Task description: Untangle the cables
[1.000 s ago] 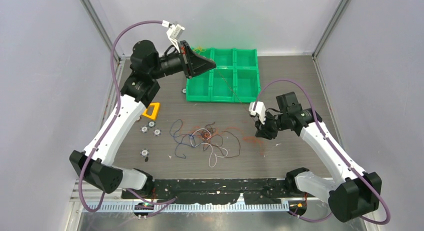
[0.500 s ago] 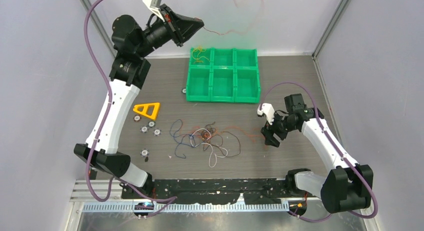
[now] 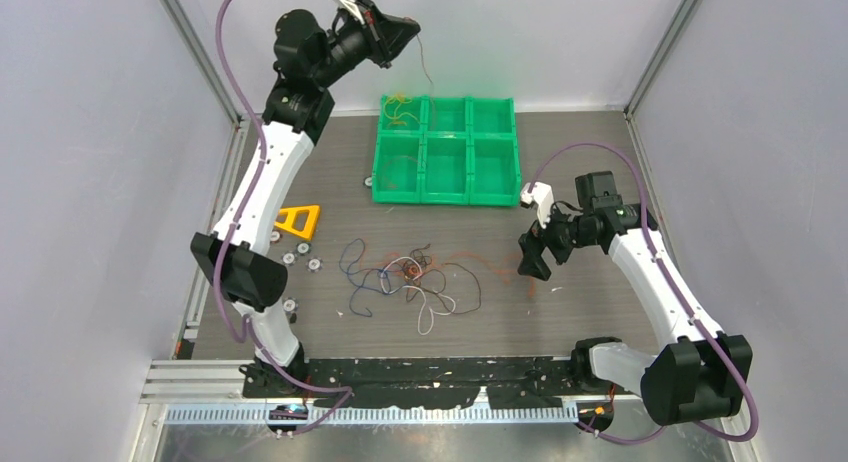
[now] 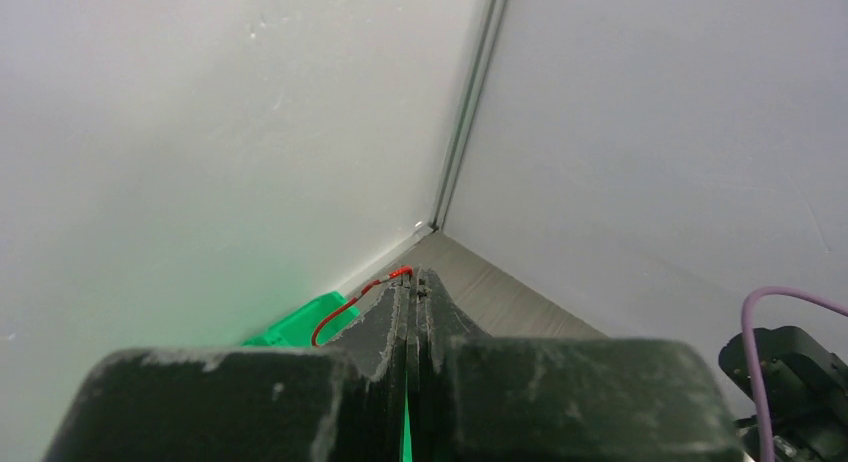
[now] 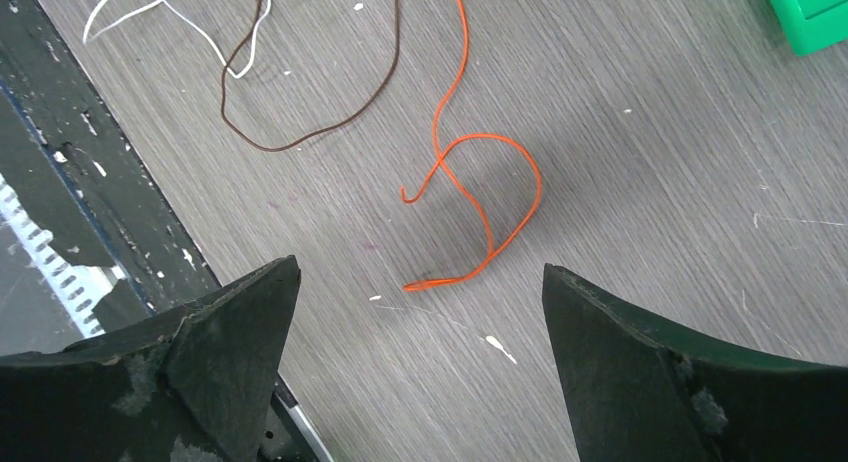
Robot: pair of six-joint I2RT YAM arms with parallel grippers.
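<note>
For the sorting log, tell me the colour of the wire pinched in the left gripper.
Red. The wire shows best in the left wrist view.

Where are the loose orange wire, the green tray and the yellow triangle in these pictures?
orange wire [image 5: 540, 185], right wrist view, right side of its loop.
green tray [image 3: 440, 198], top external view, its near wall.
yellow triangle [image 3: 313, 220], top external view, its right bar.
</note>
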